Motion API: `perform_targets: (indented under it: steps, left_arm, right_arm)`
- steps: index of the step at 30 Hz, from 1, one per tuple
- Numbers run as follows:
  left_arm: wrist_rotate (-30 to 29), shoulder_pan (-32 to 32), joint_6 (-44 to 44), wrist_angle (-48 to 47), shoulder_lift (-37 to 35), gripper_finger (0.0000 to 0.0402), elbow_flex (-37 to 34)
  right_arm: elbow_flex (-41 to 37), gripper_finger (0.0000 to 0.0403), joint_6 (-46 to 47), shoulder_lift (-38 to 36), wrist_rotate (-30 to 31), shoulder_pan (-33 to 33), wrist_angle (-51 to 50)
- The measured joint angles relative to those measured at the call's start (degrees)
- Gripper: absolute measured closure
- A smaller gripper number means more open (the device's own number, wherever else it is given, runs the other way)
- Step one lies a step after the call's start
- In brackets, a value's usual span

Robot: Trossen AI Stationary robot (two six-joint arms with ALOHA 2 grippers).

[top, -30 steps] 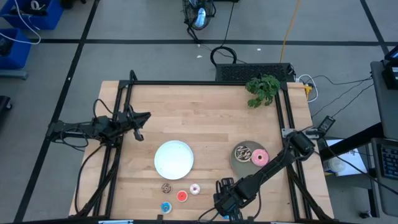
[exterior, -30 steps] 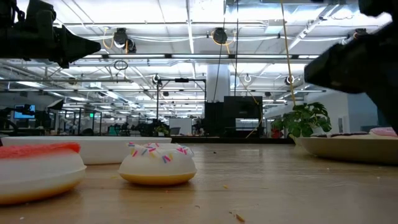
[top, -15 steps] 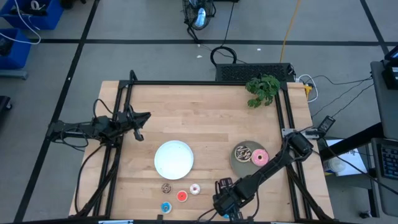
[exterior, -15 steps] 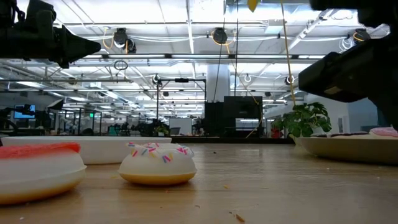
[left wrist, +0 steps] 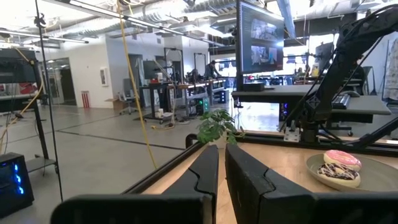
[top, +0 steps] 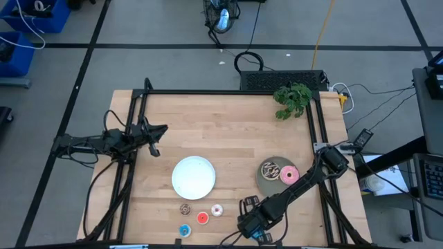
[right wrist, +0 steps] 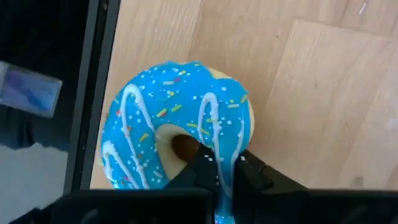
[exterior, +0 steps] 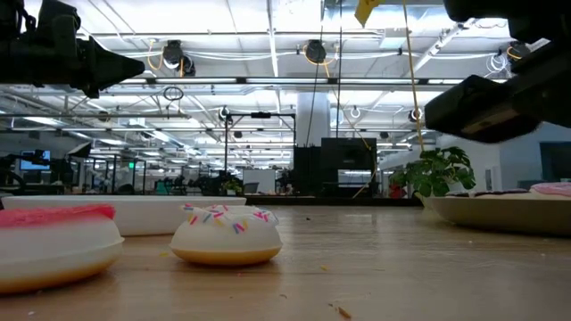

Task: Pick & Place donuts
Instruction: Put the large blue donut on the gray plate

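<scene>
Donut, blue sprinkled (right wrist: 180, 146), clamped at ring edge in right claw (right wrist: 217, 168); left claw (left wrist: 222, 163) together.

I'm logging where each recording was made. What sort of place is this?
Probably an open-plan robotics lab or workshop: exposed ceiling ducts, rows of workstations behind the table, and a monitor on a desk.

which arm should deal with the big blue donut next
The right arm. Its gripper is already shut on the blue donut at the table's near edge, in front of the grey plate. The left gripper waits at the far left edge, nowhere near it.
</scene>
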Motion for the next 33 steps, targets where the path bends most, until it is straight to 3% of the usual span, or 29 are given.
perform_targets:
  steps: [8,17,21,25,33]
  left_arm:
    - [0.0,0.0,-0.2,0.0,0.0,0.0364,0.0]
    - [0.0,0.0,-0.1,-0.5,0.0,0.0364,0.0]
    - [0.0,0.0,-0.1,-0.5,0.0,0.0364,0.0]
    - [0.0,0.0,-0.1,-0.5,0.0,0.0364,0.0]
    - [0.0,0.0,-0.2,-0.5,0.0,0.0364,0.0]
  right_arm:
    - [1.0,0.0383,0.9,-8.3,5.0,-2.1,-12.6]
    - [0.8,0.0390,6.3,-22.2,16.8,-4.0,-27.7]
    - [-1.2,0.0390,10.8,-25.4,17.2,-4.8,-33.3]
    - [-7.0,0.0390,12.8,-26.9,17.8,-5.1,-31.8]
    - [-20.6,0.0390,14.8,-26.8,13.4,-6.0,-21.2]
